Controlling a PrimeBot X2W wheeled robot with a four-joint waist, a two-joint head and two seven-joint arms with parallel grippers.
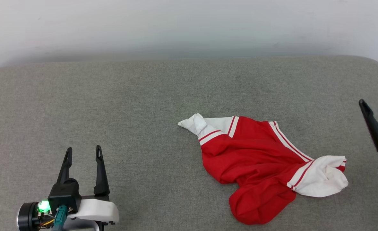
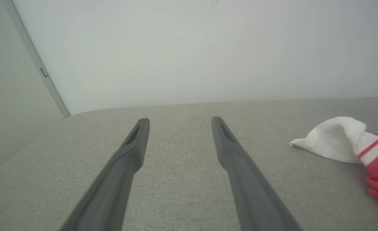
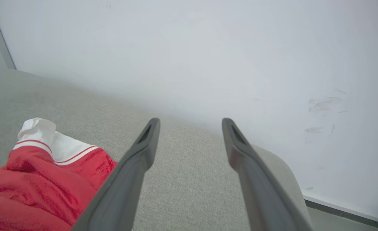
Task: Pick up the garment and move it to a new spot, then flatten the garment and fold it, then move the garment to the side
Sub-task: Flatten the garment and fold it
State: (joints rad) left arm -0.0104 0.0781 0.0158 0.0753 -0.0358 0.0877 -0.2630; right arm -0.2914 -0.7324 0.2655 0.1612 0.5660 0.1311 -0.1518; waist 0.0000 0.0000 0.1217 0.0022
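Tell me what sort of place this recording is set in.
Probably an indoor lab or test room: a grey fabric-covered work surface against a bare white wall, with a crumpled red-and-white garment lying on it.

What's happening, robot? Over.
Left gripper, right gripper open, empty. Shirt crumpled on table, not yet folded. Nothing blocking it.

Grey fabric-covered surface [image 1: 144, 96] against a plain white wall [image 1: 189, 25]
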